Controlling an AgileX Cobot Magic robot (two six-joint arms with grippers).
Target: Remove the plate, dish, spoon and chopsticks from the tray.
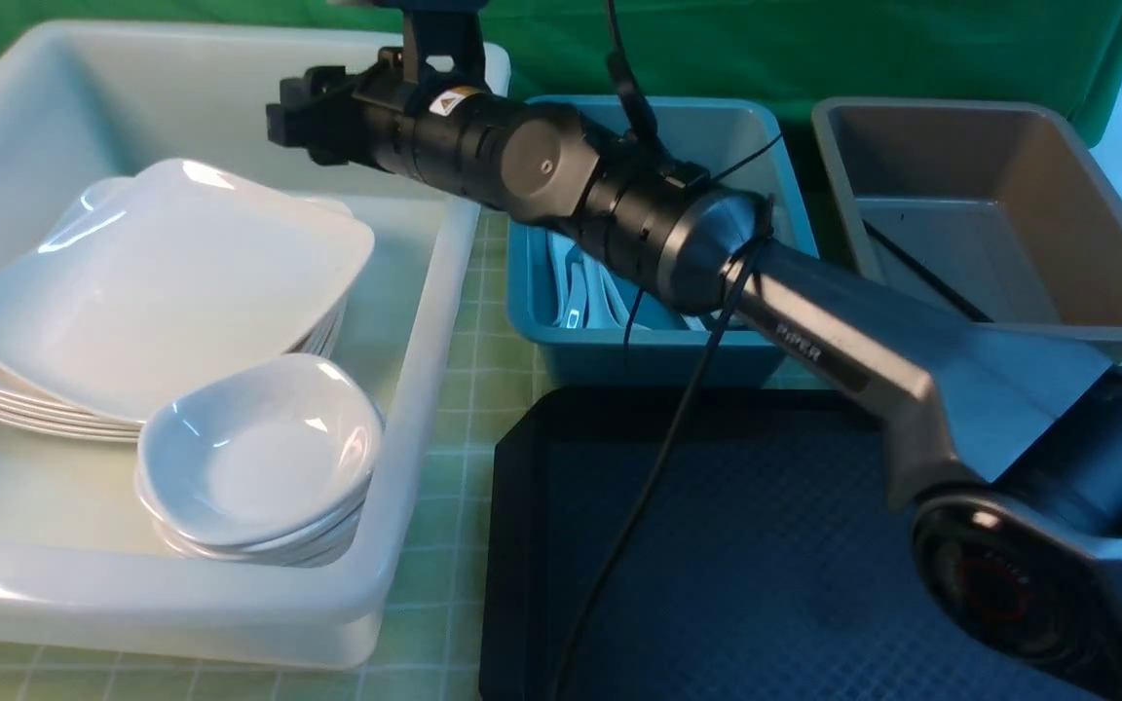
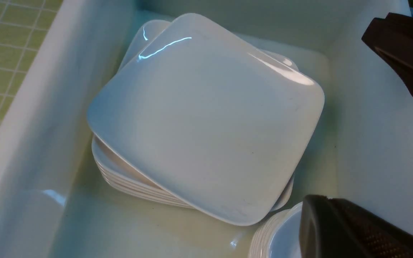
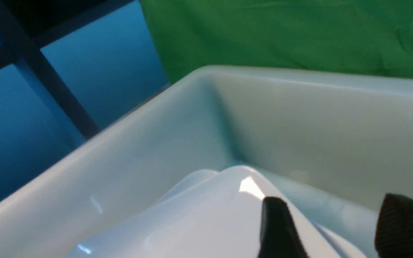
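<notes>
Over the white bin on the robot's left: right gripper hangs at the far corner of the plate, jaws spread, pinching nothing. That plate lies askew on top of the plate stack inside the bin, well apart from the tray. Beside it the dish tops its own stack; chopsticks lie in the grey bin. Judged step: letting go of the plate, likely the last item. Next move calls for a straight lift clear of rim and bin wall before swinging the arm back. Hidden: right arm covers the tray's right part and part of the blue bin, but white spoon handles still show. Of the left gripper both padded fingers show, pressed together
</notes>
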